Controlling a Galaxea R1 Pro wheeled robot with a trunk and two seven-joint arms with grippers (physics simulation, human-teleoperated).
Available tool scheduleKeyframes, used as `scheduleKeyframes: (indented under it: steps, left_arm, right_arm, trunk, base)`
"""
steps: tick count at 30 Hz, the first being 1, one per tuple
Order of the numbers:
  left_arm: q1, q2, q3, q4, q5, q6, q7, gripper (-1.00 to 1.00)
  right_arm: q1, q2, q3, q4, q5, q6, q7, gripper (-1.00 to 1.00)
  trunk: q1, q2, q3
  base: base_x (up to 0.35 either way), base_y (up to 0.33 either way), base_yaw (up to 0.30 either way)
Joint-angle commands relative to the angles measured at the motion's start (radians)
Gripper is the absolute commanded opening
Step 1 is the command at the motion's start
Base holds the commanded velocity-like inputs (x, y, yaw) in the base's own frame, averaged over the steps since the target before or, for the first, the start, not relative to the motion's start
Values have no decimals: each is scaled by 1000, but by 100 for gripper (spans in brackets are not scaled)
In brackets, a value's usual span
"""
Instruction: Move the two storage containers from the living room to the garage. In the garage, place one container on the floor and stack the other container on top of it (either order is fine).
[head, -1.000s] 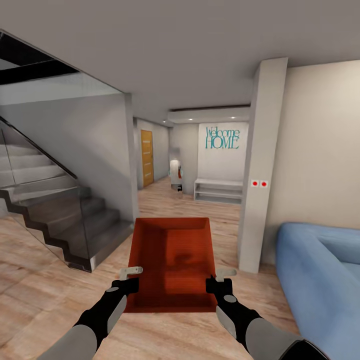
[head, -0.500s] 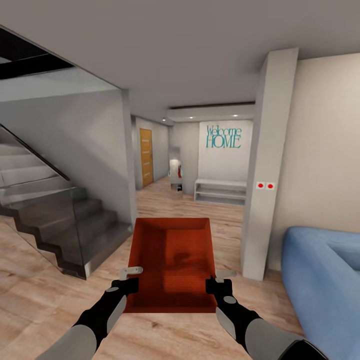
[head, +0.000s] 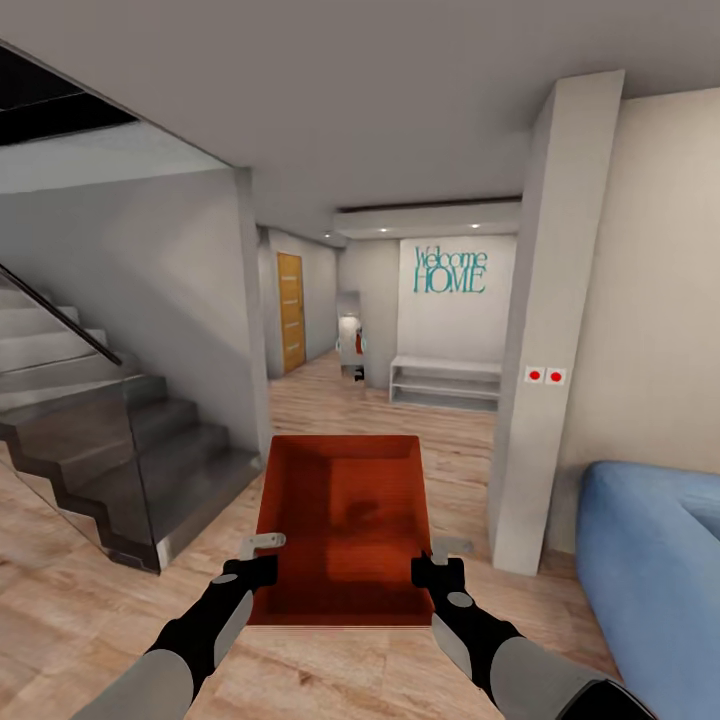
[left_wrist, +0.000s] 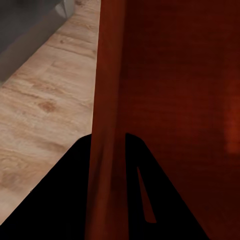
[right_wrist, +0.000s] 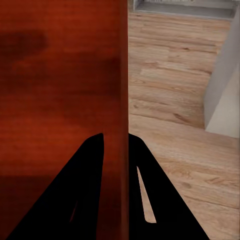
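**Desk:** What have you got hold of right now?

**Me:** One storage container (head: 343, 530), the orange-red open-top bin. I'm carrying it level in front of the trunk, above the light wood floor (head: 60, 600), open side up. The left gripper (head: 262, 560) is on its left wall near the corner closest to me, and the right gripper (head: 432, 562) is on the right wall opposite.

**Desk:** How are the fingers set?

**Me:** On both sides they're pinched onto the thin wall. From the left wrist I see one dark finger on the outside of the container's wall (left_wrist: 107, 100) and one on the inside, with the wall between them. The right wrist shows the same: the wall (right_wrist: 122, 100) runs straight up between the two fingers, which are closed against it.

**Desk:** And where is the container relative to the room?

**Me:** Taking the container as the landmark: the dark staircase (head: 120, 470) with its glass panel is off to its left, the blue sofa (head: 650, 560) to its right, and a white pillar (head: 545, 330) with two red buttons stands just beyond its right far corner. Straight past its far edge the wood floor runs down a hallway to a low white shelf (head: 445, 382) under teal "Welcome HOME" lettering (head: 450, 270), with an orange door (head: 291, 310) on the hallway's left wall.
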Motion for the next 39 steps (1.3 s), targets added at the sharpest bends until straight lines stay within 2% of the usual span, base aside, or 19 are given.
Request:
scheduleKeyframes:
  steps: [1, 39]
  left_arm:
    - [-1, 16, 17, -5, -4, 6, 14, -100]
    - [-1, 18, 18, -4, -4, 6, 14, -100]
  right_arm:
    - [0, -29, -7, 72, -14, -4, -1, -100]
    - [0, -31, -7, 72, -14, -4, -1, -100]
  trunk:
    - [1, 0, 0]
    - [1, 0, 0]
  base:
    - [322, 0, 0]
    - [322, 0, 0]
